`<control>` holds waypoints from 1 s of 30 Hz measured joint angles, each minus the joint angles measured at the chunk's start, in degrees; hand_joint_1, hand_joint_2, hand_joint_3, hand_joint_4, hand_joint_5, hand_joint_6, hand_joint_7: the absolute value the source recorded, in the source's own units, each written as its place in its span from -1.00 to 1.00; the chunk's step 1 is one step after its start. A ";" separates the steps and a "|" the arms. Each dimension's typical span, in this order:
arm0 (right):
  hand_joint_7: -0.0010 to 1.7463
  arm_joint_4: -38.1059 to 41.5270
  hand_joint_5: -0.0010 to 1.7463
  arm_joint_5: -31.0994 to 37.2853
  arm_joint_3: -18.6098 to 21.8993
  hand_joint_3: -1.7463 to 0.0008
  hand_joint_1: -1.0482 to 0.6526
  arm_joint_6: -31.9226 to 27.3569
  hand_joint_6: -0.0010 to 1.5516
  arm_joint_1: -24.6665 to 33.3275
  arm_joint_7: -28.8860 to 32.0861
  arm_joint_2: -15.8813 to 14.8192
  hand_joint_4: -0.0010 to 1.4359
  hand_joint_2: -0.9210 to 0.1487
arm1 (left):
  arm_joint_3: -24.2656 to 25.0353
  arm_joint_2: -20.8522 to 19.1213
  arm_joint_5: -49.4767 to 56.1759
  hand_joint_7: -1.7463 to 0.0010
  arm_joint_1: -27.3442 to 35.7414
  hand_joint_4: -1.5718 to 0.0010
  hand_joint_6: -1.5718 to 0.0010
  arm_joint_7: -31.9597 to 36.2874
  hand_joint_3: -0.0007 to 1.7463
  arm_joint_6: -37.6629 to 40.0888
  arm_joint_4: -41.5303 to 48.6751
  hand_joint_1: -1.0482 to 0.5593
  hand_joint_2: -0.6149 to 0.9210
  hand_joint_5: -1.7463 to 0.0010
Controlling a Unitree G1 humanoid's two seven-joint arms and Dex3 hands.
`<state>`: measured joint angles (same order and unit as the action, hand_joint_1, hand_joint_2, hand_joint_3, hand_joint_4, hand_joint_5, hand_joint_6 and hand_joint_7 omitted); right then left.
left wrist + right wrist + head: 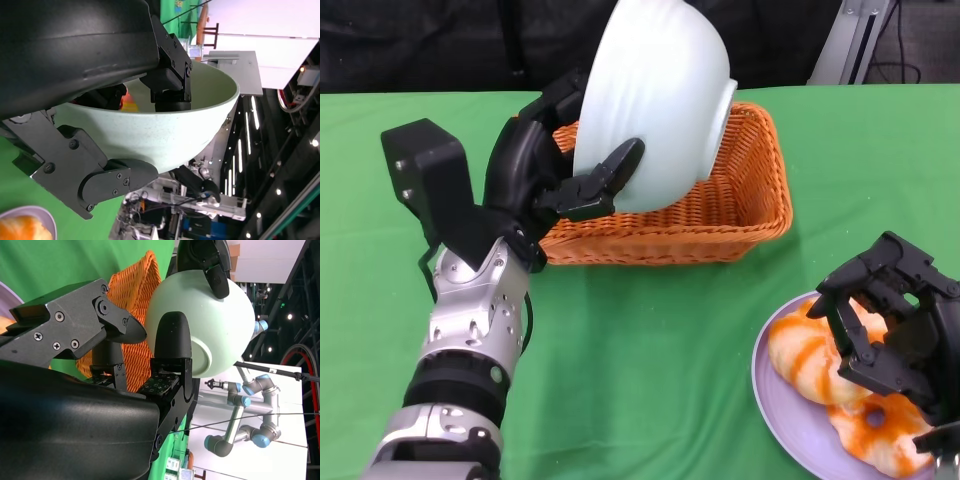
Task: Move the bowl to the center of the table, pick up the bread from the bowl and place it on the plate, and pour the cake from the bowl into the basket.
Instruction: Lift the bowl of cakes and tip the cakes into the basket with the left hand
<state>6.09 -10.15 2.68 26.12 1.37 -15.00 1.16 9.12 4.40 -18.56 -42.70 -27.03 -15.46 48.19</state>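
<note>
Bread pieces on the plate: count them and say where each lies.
2. One bread piece lies on the purple plate nearer the basket; the other lies nearer the camera. The right hand hovers above, perhaps hiding more.

green tablecloth (650, 330) spread flat across the table, reaching to a dark backdrop (450, 45) along the far edge. grey metal stand (850, 40) rising at the far right corner, black cable (895, 50) trailing beside it. seen past the table in the right wrist view: a silver robot arm with blue joints (245, 400), folded, on a white surface, with a red-rimmed wheel (300, 375) and small ceiling lights (289, 316) against a dark hall. in the left wrist view: a grey tabletop (235, 70) against a white wall, rows of strip lights (248, 135) overhead, and cluttered equipment (200, 215) on the hall floor, too small to make out.
</note>
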 measured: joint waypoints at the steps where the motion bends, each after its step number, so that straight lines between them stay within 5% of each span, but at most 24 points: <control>1: 0.52 0.21 0.84 0.00 -0.01 -0.14 0.22 0.20 -0.16 -0.04 0.00 0.00 0.02 -0.46 | 0.23 0.03 -0.55 -0.72 0.00 -0.04 -0.04 -0.43 0.32 0.95 -0.06 0.20 0.51 -0.85; 30: 0.53 4.09 0.86 -0.25 -0.29 -0.20 0.21 3.13 -0.15 -0.87 -1.21 0.00 0.04 -0.40 | 6.38 1.00 -9.84 -0.71 -2.32 0.00 -0.05 -4.23 0.46 19.36 -3.96 0.24 0.44 -0.88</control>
<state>10.18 -10.40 2.38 29.25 0.50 -16.21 1.16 15.50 5.40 -28.39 -45.03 -31.27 3.90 44.23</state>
